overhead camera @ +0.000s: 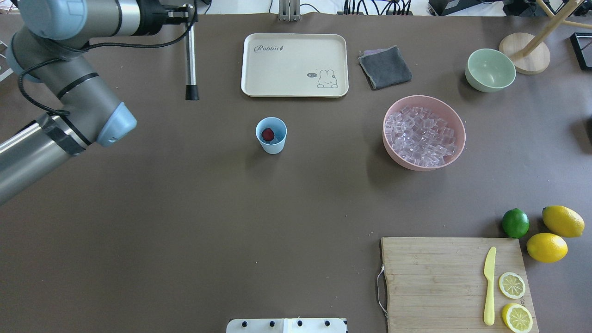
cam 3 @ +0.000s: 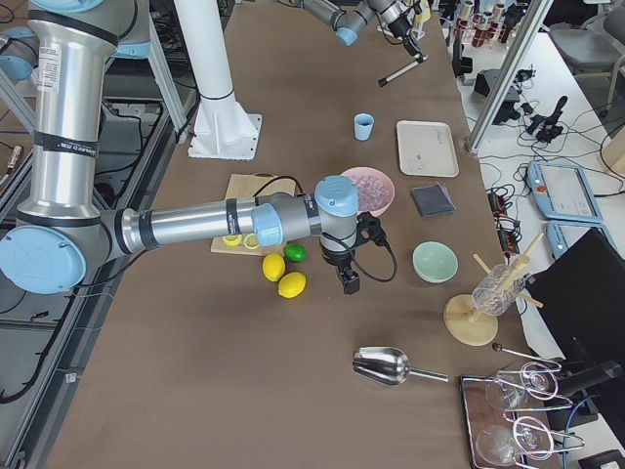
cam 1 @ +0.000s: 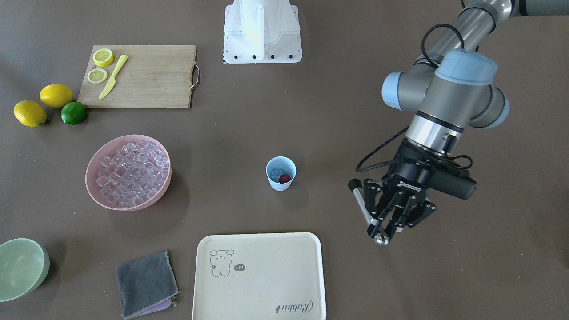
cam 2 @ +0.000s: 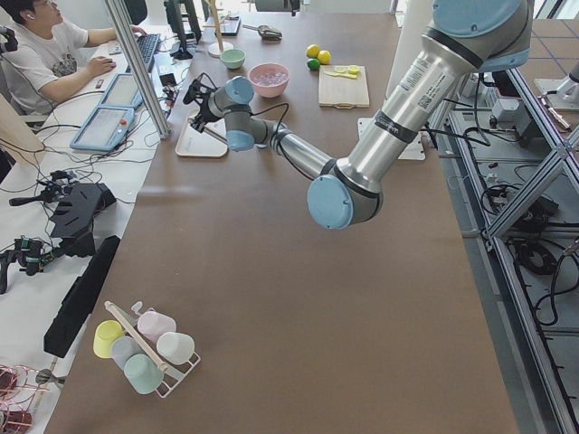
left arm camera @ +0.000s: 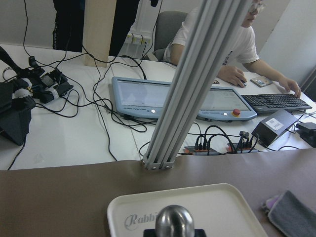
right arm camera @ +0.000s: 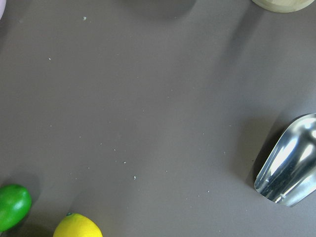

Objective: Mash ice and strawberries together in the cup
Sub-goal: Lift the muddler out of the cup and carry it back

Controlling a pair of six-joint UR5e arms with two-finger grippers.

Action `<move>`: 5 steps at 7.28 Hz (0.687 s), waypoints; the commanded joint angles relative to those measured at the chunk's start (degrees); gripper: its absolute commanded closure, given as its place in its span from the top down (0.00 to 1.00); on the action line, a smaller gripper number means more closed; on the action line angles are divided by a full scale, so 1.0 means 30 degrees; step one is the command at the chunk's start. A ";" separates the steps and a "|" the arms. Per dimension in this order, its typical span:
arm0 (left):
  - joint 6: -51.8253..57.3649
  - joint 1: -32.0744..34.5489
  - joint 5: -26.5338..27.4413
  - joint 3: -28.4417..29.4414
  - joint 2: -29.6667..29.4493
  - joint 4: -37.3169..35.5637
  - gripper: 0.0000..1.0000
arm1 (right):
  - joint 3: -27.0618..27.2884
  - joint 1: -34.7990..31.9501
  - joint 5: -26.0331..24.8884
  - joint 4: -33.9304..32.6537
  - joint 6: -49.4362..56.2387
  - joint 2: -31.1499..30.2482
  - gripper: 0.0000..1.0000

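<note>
The light-blue cup (cam 1: pixel 281 174) stands upright mid-table, also in the overhead view (overhead camera: pixel 271 135). Inside it lie a red strawberry (cam 1: pixel 285 178) and clear ice (cam 1: pixel 276 173). My left gripper (cam 1: pixel 386 229) is shut on a metal muddler (cam 1: pixel 365 208), a silver rod with a black tip (overhead camera: pixel 192 92), held above the table off to the cup's side, well apart from it. The muddler's round end shows in the left wrist view (left arm camera: pixel 174 222). My right gripper (cam 3: pixel 349 281) shows only in the exterior right view, near the lemons; it is open.
A pink bowl (cam 1: pixel 94 161) full of ice cubes, a cream tray (cam 1: pixel 260 275), a grey cloth (cam 1: pixel 146 284) and a pale-green bowl (cam 1: pixel 22 269) stand around. A cutting board (cam 1: pixel 151 78) holds lemon slices and a yellow knife. A metal scoop (right arm camera: pixel 291 168) lies near the right arm.
</note>
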State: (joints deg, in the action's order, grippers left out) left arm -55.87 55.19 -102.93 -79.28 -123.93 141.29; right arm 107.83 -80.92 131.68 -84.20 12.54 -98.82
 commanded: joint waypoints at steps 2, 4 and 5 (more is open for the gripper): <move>0.2877 0.2689 -0.3766 0.1923 0.4384 -0.0075 0.00 | 0.0032 -0.0010 0.0023 0.0000 0.0038 -0.0018 0.99; 0.6267 0.4566 -0.5444 0.3570 0.5882 -0.0891 0.00 | 0.0061 -0.0010 -0.0065 0.0029 0.0009 0.0012 0.99; 0.7188 0.4631 -0.5446 0.3488 0.6672 -0.1331 0.00 | 0.0177 -0.0010 -0.0094 0.0029 0.0009 -0.0017 0.99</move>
State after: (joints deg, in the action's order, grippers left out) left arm -39.17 67.66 -118.29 -69.72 -106.91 138.88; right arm 108.08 -80.95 131.50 -84.14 12.60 -98.83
